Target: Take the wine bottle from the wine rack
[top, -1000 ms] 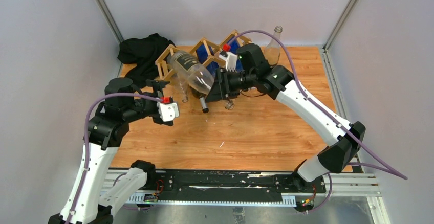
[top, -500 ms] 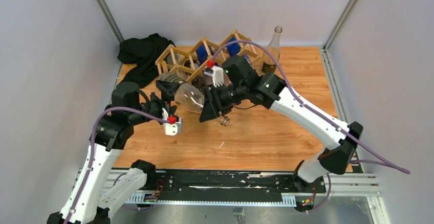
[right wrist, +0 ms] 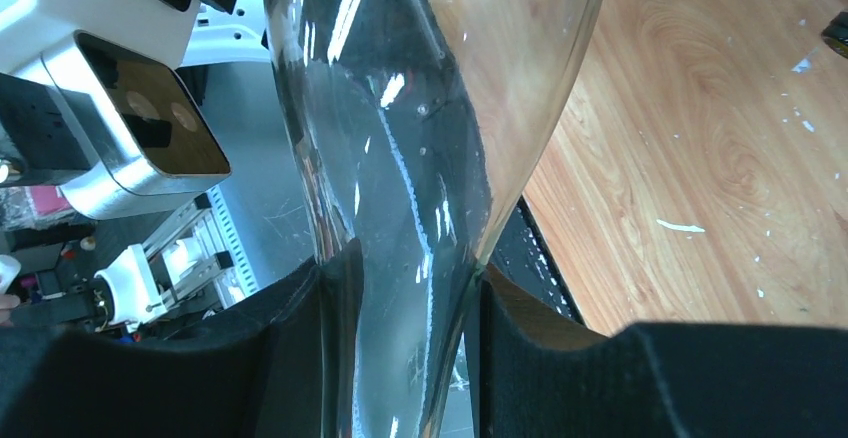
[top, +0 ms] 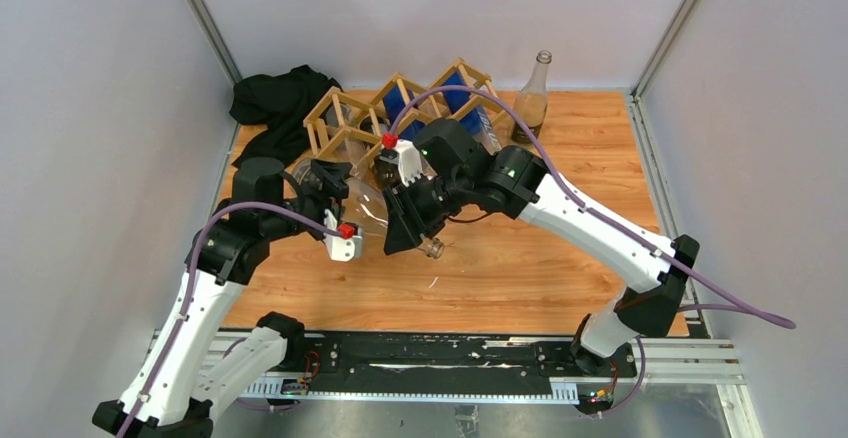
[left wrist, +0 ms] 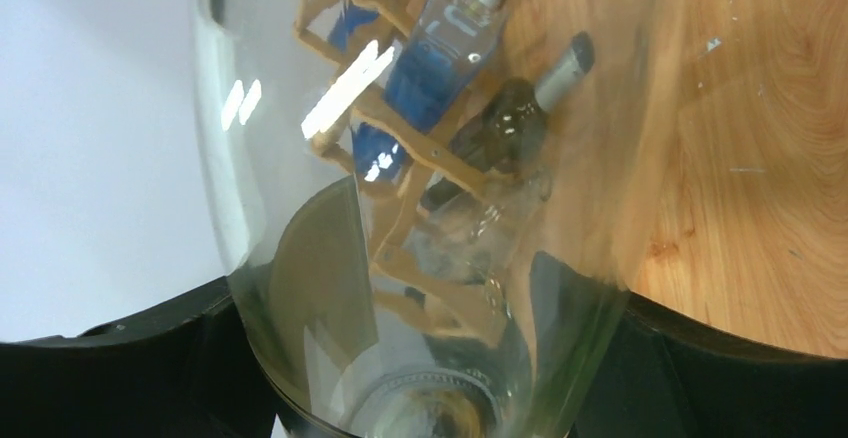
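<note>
A clear glass wine bottle [top: 366, 208] hangs slanted above the table in front of the light wooden lattice wine rack [top: 345, 110], apart from it. My left gripper [top: 328, 184] is shut on its wide body; in the left wrist view the bottle [left wrist: 420, 258] fills the space between the black fingers [left wrist: 120, 358]. My right gripper [top: 406, 230] is shut on the narrow neck end [right wrist: 400, 338], with black pads [right wrist: 540, 358] pressed on both sides. The rack shows through the glass in the left wrist view [left wrist: 420, 143].
The rack holds blue bottles [top: 455, 93] [left wrist: 440, 48] and a dark bottle with a grey cap [left wrist: 530, 98]. An upright clear bottle [top: 535, 93] stands at the back right. A black cloth [top: 280, 103] lies at the back left. Grey walls enclose the table.
The bottle has come out of the rack, moving toward the near side and lower. My left gripper has closed on its body; my right gripper has kept hold of the neck.
</note>
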Controlling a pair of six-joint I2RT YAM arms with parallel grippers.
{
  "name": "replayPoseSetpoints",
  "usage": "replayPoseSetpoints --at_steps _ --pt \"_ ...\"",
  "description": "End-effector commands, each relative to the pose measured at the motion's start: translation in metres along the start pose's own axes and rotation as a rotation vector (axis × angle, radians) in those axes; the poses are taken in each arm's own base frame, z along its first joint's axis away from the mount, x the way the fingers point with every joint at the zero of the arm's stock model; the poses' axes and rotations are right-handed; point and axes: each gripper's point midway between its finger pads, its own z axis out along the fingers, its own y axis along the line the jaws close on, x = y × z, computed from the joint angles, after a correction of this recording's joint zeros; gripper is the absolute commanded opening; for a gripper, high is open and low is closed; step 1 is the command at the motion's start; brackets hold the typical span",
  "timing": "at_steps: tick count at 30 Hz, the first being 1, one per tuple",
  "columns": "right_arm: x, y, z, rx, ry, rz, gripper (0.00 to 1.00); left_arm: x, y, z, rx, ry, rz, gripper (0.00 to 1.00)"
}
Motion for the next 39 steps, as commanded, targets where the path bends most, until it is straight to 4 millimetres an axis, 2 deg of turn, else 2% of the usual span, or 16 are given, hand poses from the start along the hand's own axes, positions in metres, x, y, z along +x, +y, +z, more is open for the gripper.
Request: replayPoseSetpoints --at_steps 1,2,3,4,5,6,8,13,18,21,25,30,39 --pt "-0.043 0.038 -0.027 -0.078 -0.183 -0.210 0.18 -0.008 0.015 -0.005 -0.036 -0.026 0.007 0.64" --pt "-0.045 0.035 -0.029 -0.059 -0.195 -0.210 0.32 -0.010 0.016 -0.006 -0.041 -0.031 0.010 0.52" --pt "-0.047 0.031 -0.032 -0.038 -0.212 -0.208 0.44 -0.012 0.019 -0.007 -0.052 -0.035 0.008 0.35" --pt "-0.050 0.028 -0.037 -0.016 -0.231 -0.206 0.63 -0.013 0.025 -0.009 -0.083 -0.040 -0.008 0.12" --pt "-0.053 0.026 -0.041 0.000 -0.248 -0.209 0.79 -0.014 0.027 -0.010 -0.110 -0.040 -0.034 0.02" --pt "-0.055 0.023 -0.045 0.015 -0.267 -0.209 0.88 -0.014 0.039 -0.013 -0.178 -0.044 -0.048 0.00" --pt "-0.060 0.017 -0.054 0.055 -0.308 -0.202 0.91 -0.017 0.052 -0.018 -0.273 -0.058 -0.082 0.00" --pt "-0.079 0.007 -0.093 0.157 -0.470 -0.187 0.94 -0.024 0.053 -0.021 -0.333 -0.109 -0.192 0.00" --pt "-0.091 0.002 -0.141 0.231 -0.659 -0.170 0.96 -0.029 0.058 -0.024 -0.363 -0.162 -0.478 0.00" --pt "-0.096 0.009 -0.153 0.206 -0.727 -0.182 0.96 -0.041 0.058 -0.026 -0.352 -0.228 -0.628 0.00" --pt "-0.101 0.014 -0.146 0.168 -0.722 -0.181 0.97 -0.053 0.059 -0.026 -0.314 -0.292 -0.826 0.00" --pt "-0.121 0.021 -0.123 0.097 -0.712 -0.174 0.97 -0.068 0.059 -0.022 -0.242 -0.362 -1.020 0.00" --pt "-0.162 0.020 -0.092 0.065 -0.728 -0.173 0.98 -0.082 0.046 -0.016 -0.130 -0.415 -1.159 0.00"
